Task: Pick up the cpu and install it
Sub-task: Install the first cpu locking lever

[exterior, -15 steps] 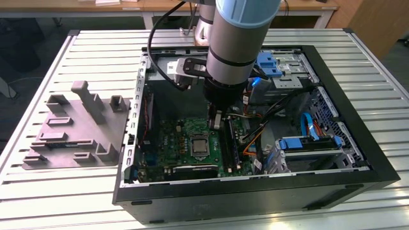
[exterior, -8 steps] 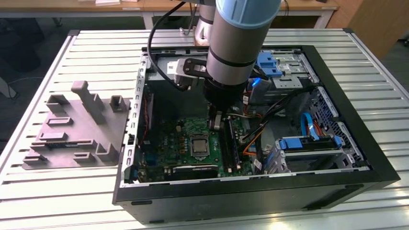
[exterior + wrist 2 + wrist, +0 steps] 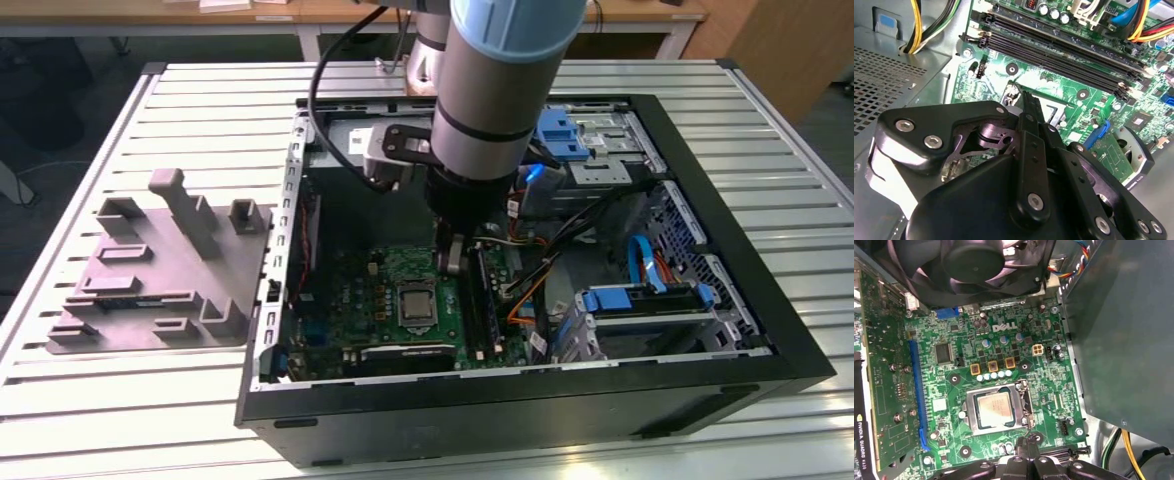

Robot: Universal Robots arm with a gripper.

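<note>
Cpu (image 3: pixel 995 407) sits flat inside the metal-framed socket (image 3: pixel 974 415) on the green motherboard (image 3: pixel 1019 370) in the first wrist view, no tilt visible. So placing looks done; whether the socket frame is latched I cannot tell. Hand (image 3: pixel 1026 442) hangs just off the socket's edge, at about 5 o'clock from the cpu in that picture, holding nothing. Fingers (image 3: pixel 1030 107) in the second wrist view look pressed together, closed on air. In the exterior view the arm (image 3: pixel 501 90) reaches down into the open PC case (image 3: pixel 747 240) on the slatted table (image 3: pixel 200 90), hand at about 1 o'clock from the socket. Grey fixture (image 3: pixel 160 270) sits outside the case at 9 o'clock.
</note>
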